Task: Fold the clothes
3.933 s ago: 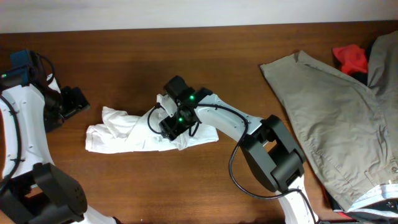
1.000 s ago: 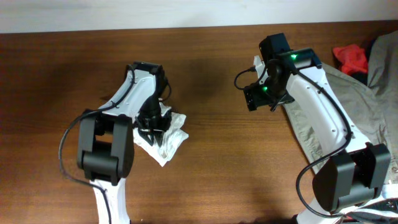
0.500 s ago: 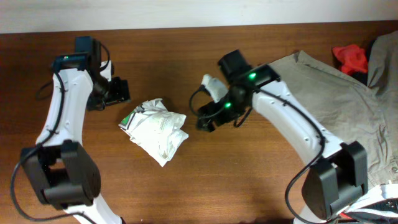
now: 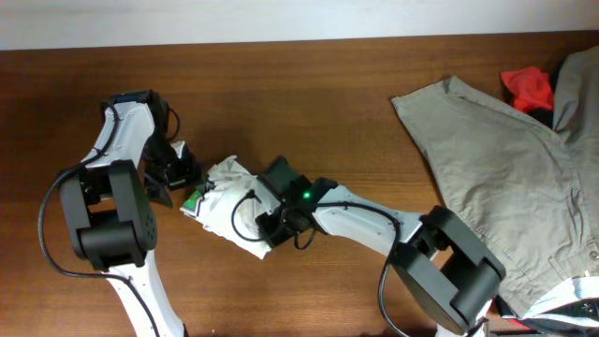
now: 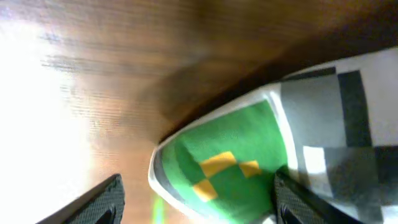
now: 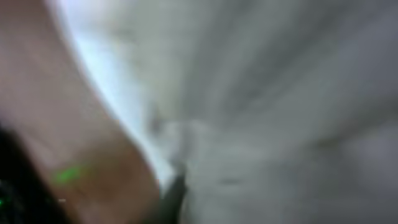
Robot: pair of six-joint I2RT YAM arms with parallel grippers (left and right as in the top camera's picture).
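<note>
The clothes [image 4: 227, 187] lie as a crumpled white bundle left of the table's middle, with a green label [image 4: 194, 198] at their left edge. My left gripper [image 4: 180, 176] sits low at that edge and is open. In the left wrist view the green label with a yellow mark [image 5: 230, 163] lies between its spread fingers [image 5: 104, 202]. My right gripper [image 4: 269, 225] is pressed into the bundle's lower right part, shut on the fabric. In the right wrist view blurred white cloth [image 6: 280, 93] fills the picture around a dark finger edge [image 6: 175, 190].
A large khaki-grey garment [image 4: 505, 178] is spread over the right of the wooden table [image 4: 328, 84]. A small red cloth [image 4: 529, 86] and a dark item [image 4: 576, 89] lie at the far right corner.
My left gripper has come down from the upper left to the bundle's label edge. My right gripper has moved left and down onto the bundle and shut on it.
</note>
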